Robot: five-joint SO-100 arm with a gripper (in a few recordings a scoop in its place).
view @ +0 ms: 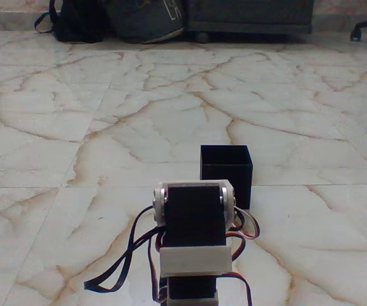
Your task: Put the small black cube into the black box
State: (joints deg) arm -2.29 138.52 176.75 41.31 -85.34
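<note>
Marble floor (75,127) wide, veined, bags (113,19) along far wall. Arm (194,236) low in centre foreground, folded, black servo facing camera, cables looping left. Box (226,172) just behind arm, slightly right, upright, open top. Cube: can't spot it from here, maybe hidden behind arm. Tool state: cannot tell. Step, by my read: pre-grasp or carry, unclear. Next move needs cube secured, then reach over box rim, release inside.
</note>
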